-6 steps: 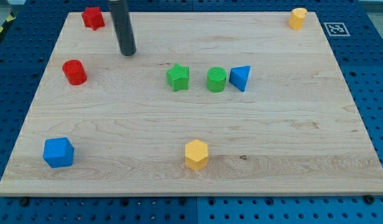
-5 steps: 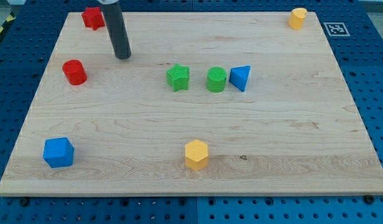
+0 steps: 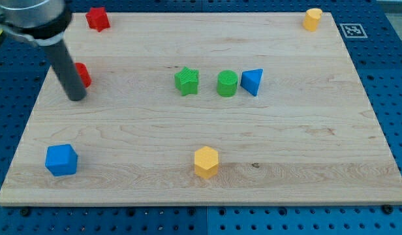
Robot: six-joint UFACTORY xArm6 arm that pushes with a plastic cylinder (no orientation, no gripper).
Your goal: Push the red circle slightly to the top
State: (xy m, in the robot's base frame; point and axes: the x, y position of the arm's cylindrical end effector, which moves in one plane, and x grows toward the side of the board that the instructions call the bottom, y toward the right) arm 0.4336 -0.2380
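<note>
The red circle [image 3: 83, 74] stands near the board's left edge, partly hidden behind my dark rod. My tip [image 3: 76, 98] rests on the board just below the red circle, slightly to its left, close to it or touching. The rod rises up and to the view's left across the circle's left part.
A red star-like block [image 3: 96, 18] sits at the top left, a yellow block [image 3: 312, 19] at the top right. A green star [image 3: 186, 81], a green circle [image 3: 227, 83] and a blue triangle [image 3: 252, 81] line up mid-board. A blue cube [image 3: 61, 160] and a yellow hexagon [image 3: 205, 162] lie near the bottom.
My tip has moved left and down, from right of and above the red circle to just below it. No block has visibly moved.
</note>
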